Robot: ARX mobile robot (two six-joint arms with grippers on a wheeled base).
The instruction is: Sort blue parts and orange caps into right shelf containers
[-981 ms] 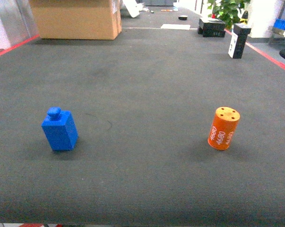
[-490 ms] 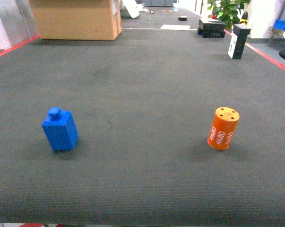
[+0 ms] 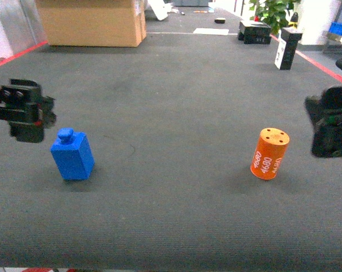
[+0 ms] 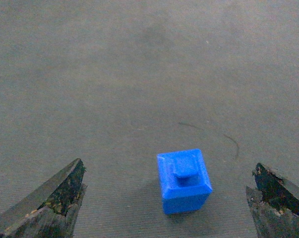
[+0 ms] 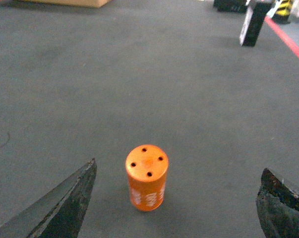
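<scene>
Head view: dark grey carpet [image 3: 176, 102]

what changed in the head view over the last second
Both grippers came into view: the left gripper from the left edge, now beside the blue part, and the right gripper from the right edge, near the orange cap. Both are open and hold nothing. The part and the cap stand upright on the dark floor about where they were, untouched.
</scene>
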